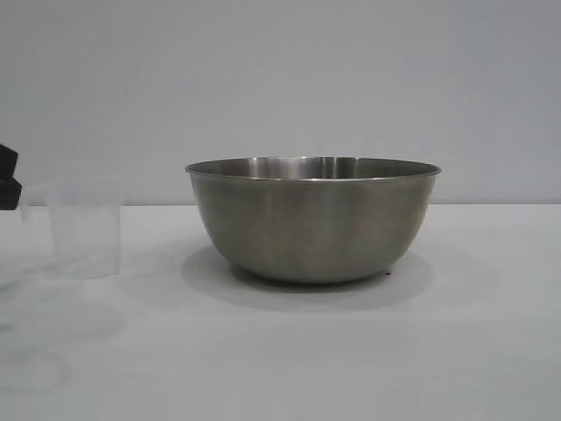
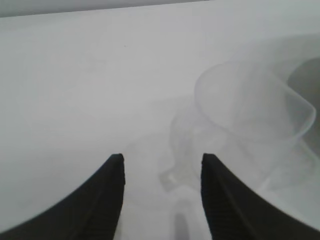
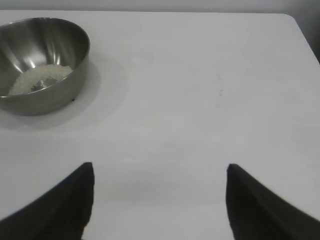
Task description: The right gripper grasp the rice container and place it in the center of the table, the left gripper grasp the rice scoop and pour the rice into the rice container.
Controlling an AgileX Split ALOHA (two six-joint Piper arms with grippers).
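1. Currently, the rice container (image 1: pixel 313 219) stands upright on the table (image 1: pixel 351 351) at the centre of the exterior frame; in the right wrist view it sits in the upper left of the frame.
2. The rice (image 3: pixel 41 78) lies as a white heap on the bottom of the rice container.
3. The rice scoop (image 1: pixel 84 230) stands upright on the table at the left of the exterior frame, apart from the container, and looks empty.
4. The left gripper (image 2: pixel 161 170) is released: its fingers (image 2: pixel 102 200) are spread apart, and the scoop sits just beyond them.
5. The right gripper (image 3: pixel 159 172) is released, fingers spread wide over bare table, well apart from the container.
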